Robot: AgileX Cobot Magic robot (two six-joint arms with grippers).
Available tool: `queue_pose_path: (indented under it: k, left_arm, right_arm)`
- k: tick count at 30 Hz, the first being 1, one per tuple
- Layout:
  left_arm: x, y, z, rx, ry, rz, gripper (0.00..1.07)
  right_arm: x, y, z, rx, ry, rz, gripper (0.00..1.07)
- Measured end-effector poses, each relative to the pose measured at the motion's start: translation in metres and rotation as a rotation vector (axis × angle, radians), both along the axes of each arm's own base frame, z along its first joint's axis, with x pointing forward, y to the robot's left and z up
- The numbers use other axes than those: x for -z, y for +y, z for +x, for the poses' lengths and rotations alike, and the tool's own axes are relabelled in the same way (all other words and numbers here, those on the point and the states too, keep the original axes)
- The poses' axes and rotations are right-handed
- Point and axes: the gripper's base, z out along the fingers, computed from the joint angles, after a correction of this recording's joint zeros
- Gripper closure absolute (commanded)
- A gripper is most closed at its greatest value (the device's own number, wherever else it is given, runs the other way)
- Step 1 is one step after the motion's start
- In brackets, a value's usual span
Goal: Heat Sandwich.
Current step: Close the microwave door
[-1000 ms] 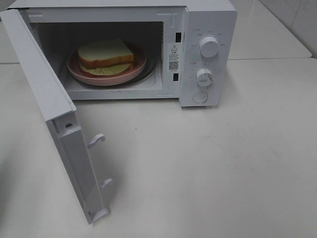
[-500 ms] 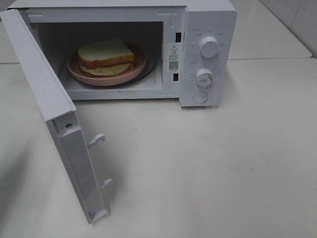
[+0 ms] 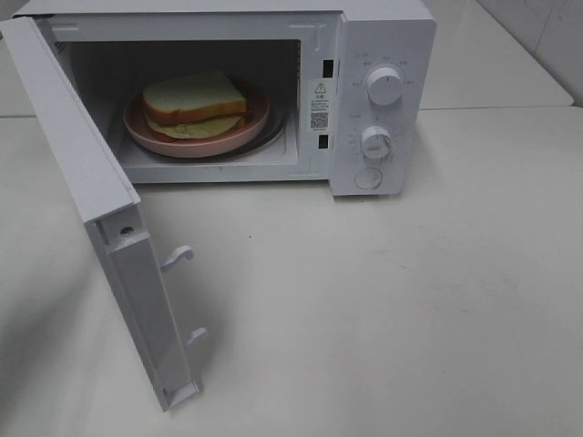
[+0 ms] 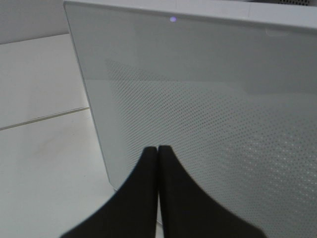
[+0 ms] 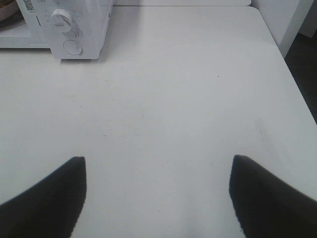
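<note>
**Sandwich sits inside the open microwave; neither gripper holds anything.**

Exterior high view: the sandwich (image 3: 193,98) lies on the pink plate (image 3: 182,143) in the cavity of the white microwave (image 3: 383,36). The microwave's door (image 3: 82,155) is swung wide open on the cavity's left. An upper knob (image 3: 385,85) and a lower knob (image 3: 376,141) sit on the panel to the cavity's right. The microwave stands on a pale tabletop (image 3: 410,300).

Left wrist view: the left gripper (image 4: 158,148) has its jaws pressed together with nothing between them. Its tips are close to the door's dotted window; whether they touch it I cannot tell.

Right wrist view: the right gripper (image 5: 158,159) has its jaws wide apart and empty over the tabletop, well apart from the microwave's knob panel.
</note>
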Motion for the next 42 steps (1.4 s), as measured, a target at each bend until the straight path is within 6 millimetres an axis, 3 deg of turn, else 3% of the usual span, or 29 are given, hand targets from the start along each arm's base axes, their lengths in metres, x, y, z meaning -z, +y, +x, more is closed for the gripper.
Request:
queue_pose_path:
  k: [5, 10, 20, 31, 42]
  left_arm:
    - [0.004, -0.005, 0.009, 0.039, 0.010, -0.020, 1.06]
    - [0.011, -0.027, 0.018, 0.136, 0.030, -0.013, 1.06]
    - [0.017, -0.050, 0.028, 0.195, 0.037, -0.013, 1.06]
    - [0.016, -0.077, 0.042, 0.194, 0.031, -0.053, 1.06]
    - [0.017, -0.118, 0.062, 0.188, 0.038, -0.066, 1.06]
  right_arm:
    - [0.000, 0.000, 0.000, 0.000, 0.000, 0.000, 0.31]
    - [0.000, 0.000, 0.000, 0.000, 0.000, 0.000, 0.31]
    - [0.000, 0.000, 0.000, 0.000, 0.000, 0.000, 0.31]
    - [0.000, 0.000, 0.000, 0.000, 0.000, 0.000, 0.31]
    - [0.000, 0.000, 0.000, 0.000, 0.000, 0.000, 0.31]
